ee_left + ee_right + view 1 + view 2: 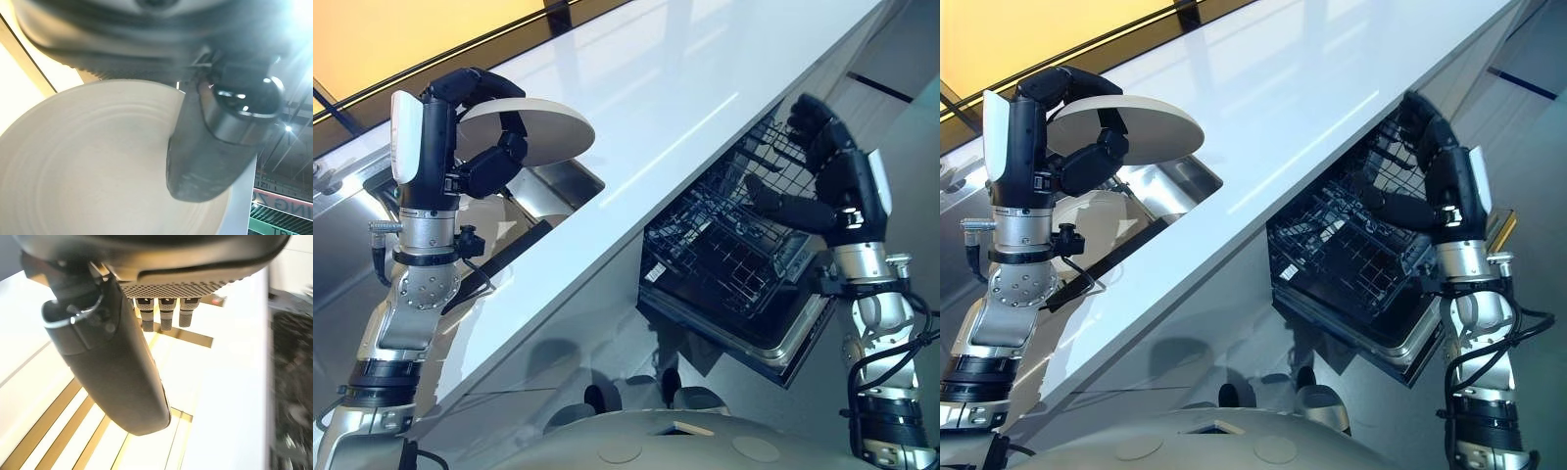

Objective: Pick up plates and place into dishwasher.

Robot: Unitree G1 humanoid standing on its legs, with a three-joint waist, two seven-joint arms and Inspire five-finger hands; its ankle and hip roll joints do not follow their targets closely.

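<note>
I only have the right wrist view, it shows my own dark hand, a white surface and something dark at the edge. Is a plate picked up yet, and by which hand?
Observer: Yes. The left hand is curled round a round cream ceramic plate, lifted above the white countertop.
Operator: Where is that hand relative to the sink?
Observer: It is over the steel sink set in the countertop.
Operator: Is the dishwasher ready?
Observer: Its door is open, and the black wire rack stands pulled out below the counter edge.
Operator: And my right hand?
Observer: The right hand is open, raised above that rack, holding nothing.
</note>
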